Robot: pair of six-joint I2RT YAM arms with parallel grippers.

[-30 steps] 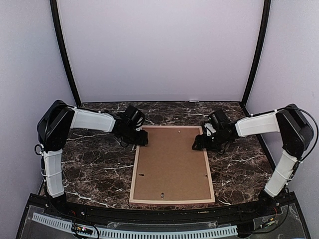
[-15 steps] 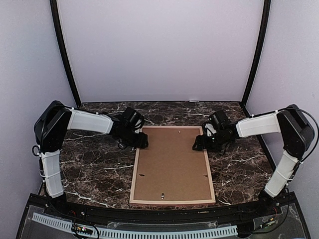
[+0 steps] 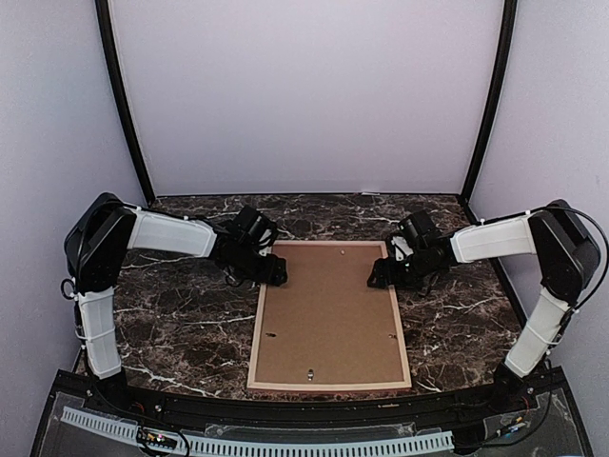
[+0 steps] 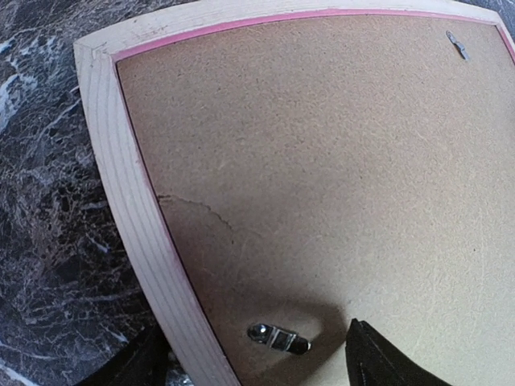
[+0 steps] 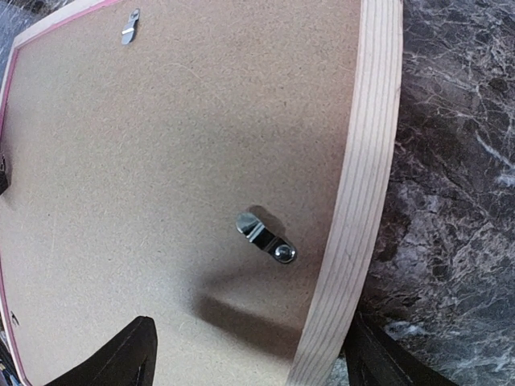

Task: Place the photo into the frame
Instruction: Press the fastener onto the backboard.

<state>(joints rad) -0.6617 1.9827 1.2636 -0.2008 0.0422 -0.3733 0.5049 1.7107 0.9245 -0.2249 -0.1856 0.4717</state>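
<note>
Wooden frame (image 3: 328, 386) face down at the middle of the marble table (image 3: 181, 324), brown backing board (image 3: 328, 305) inside, left hand (image 3: 271, 269) and right hand (image 3: 381, 276) at its far corners, fingers apart, astride its side rails

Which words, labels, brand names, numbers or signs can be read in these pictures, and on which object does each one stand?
None can be read.
The frame, lying with its pale wooden back up, the brown backing board and the metal clips carry no print.
A small part at the near edge of the rig shows coloured specks, too small to read.
</note>
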